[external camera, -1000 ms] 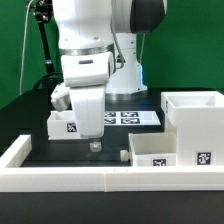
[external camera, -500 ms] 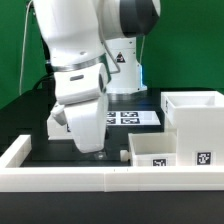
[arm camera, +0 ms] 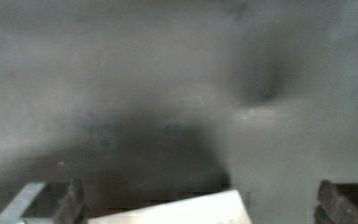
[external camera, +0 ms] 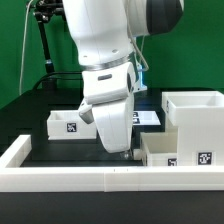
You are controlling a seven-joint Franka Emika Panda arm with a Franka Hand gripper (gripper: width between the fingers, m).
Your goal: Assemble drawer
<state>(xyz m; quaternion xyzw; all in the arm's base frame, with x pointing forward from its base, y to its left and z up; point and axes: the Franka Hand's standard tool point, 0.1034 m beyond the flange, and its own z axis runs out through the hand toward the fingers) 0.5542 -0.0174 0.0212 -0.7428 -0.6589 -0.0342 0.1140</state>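
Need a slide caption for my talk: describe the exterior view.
Franka arm poised low beside a small white tray, next to the drawer housing.

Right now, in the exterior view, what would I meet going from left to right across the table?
small tray with one tag → gripper → second small tray by the front wall. The tall housing overlaps that second tray, so it is left out.

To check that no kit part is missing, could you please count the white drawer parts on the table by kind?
Small open-topped white plastic trays: 2
Tall boxy white plastic housing: 1
Total: 3
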